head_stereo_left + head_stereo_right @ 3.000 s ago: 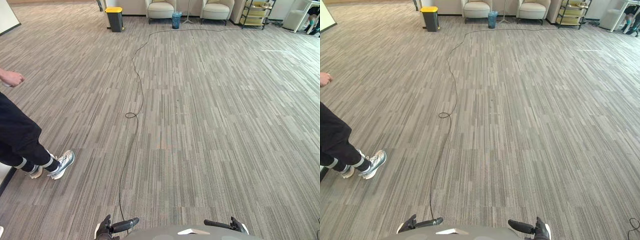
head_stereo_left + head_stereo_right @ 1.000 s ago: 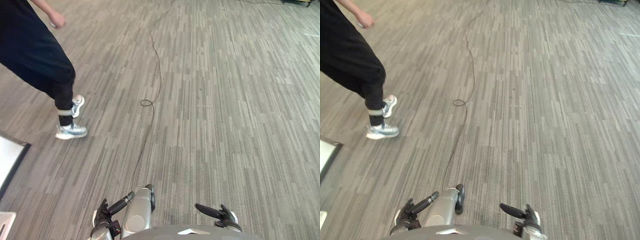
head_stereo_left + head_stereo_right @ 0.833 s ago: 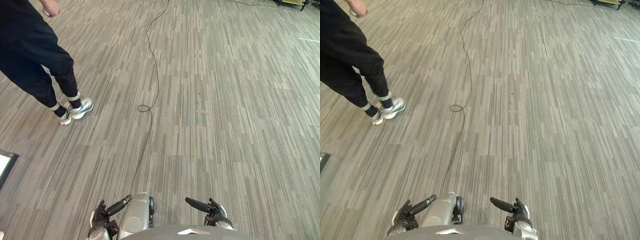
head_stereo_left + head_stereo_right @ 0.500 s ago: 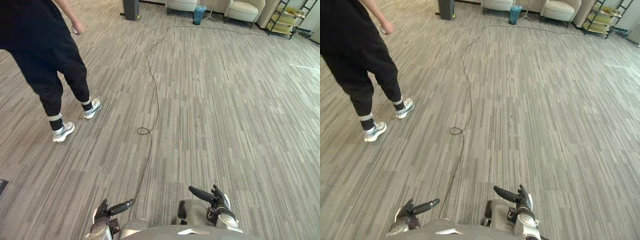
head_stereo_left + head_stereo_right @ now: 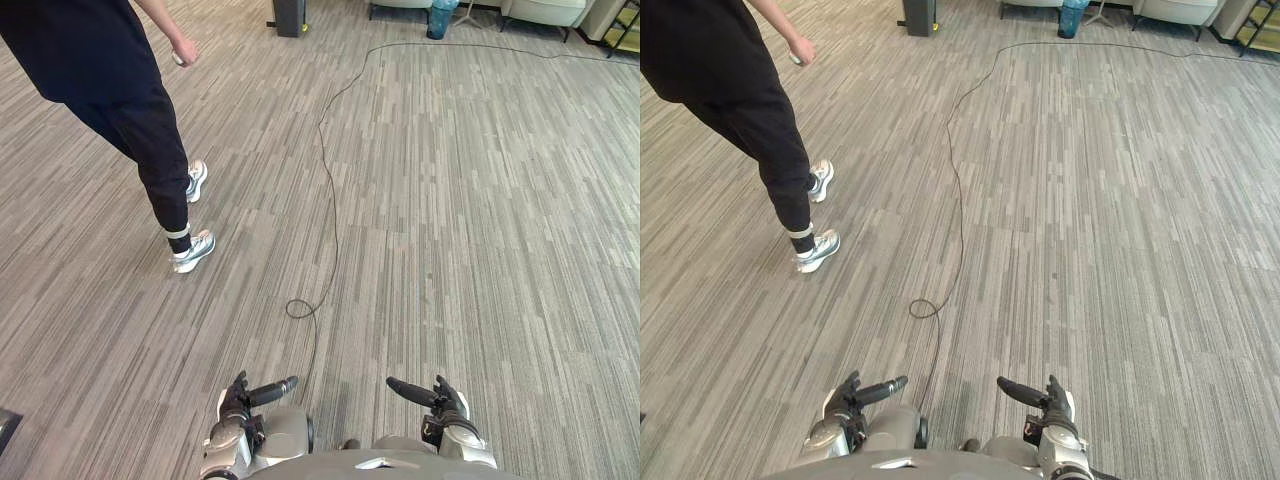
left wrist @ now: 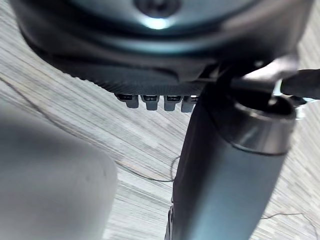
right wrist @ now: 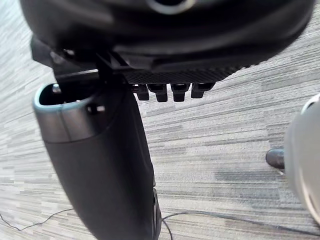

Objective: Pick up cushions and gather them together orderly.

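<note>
as neither hand carries a cushion, the gathering seems not yet begun. by my judgement, every cushion is left to find, lift and set down in a neat group. where the cushions lie cannot be told from these views.

seen from the robot's head, a wide grey striped carpet (image 5: 480,220) stretches ahead. a person (image 5: 110,90) in dark clothes and pale shoes (image 5: 192,250) walks across it on the robot's left, well apart from both hands. far off at the room's end stand a black bin (image 5: 289,14), a blue bin (image 5: 440,15) and a cream armchair (image 5: 540,8).

the left hand (image 5: 240,402) and the right hand (image 5: 442,400) sit low and close to the robot's body, a little apart from each other. each has a dark digit reaching inward toward the other hand.

the wrist views look along each hand at the carpet below. the left hand's fingers (image 6: 150,98) and the right hand's fingers (image 7: 180,90) are loose and released. each thumb stands out to the side with nothing between it and the fingers. both hands hang above the floor and touch nothing.
</note>
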